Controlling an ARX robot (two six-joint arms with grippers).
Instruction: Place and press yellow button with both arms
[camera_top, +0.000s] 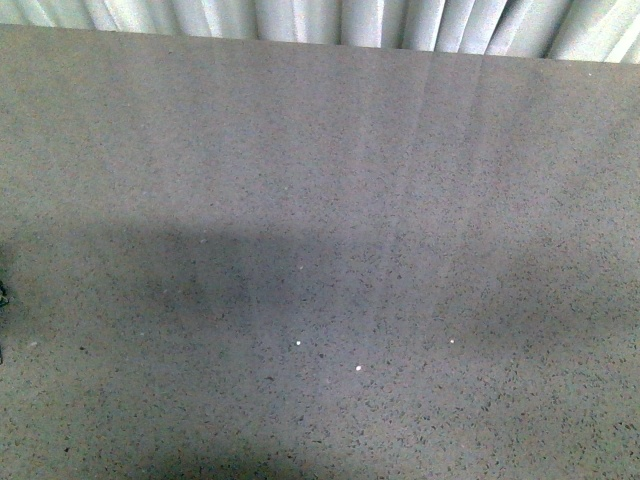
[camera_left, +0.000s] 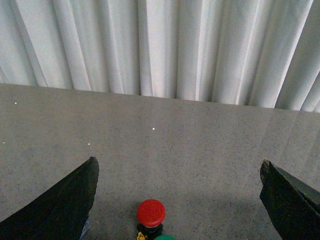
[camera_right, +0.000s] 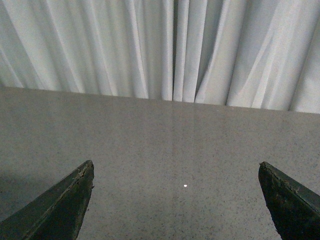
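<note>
The yellow button does not show in any view. In the left wrist view my left gripper (camera_left: 178, 165) is open, its two black fingers (camera_left: 65, 205) wide apart over the grey speckled table (camera_left: 200, 145). A red-capped button (camera_left: 151, 212) stands on the table between the fingers, close to the camera, touching neither. The rim of a green cap (camera_left: 164, 238) shows at the picture's edge beside it. In the right wrist view my right gripper (camera_right: 176, 165) is open and empty over the bare table (camera_right: 165, 140). Neither arm shows in the front view.
A white pleated curtain (camera_left: 160, 45) hangs along the table's far edge (camera_top: 400, 50); it also shows in the right wrist view (camera_right: 160, 45). A small dark object (camera_top: 3, 296) pokes in at the left edge of the front view. A broad shadow (camera_top: 220, 280) lies on the table.
</note>
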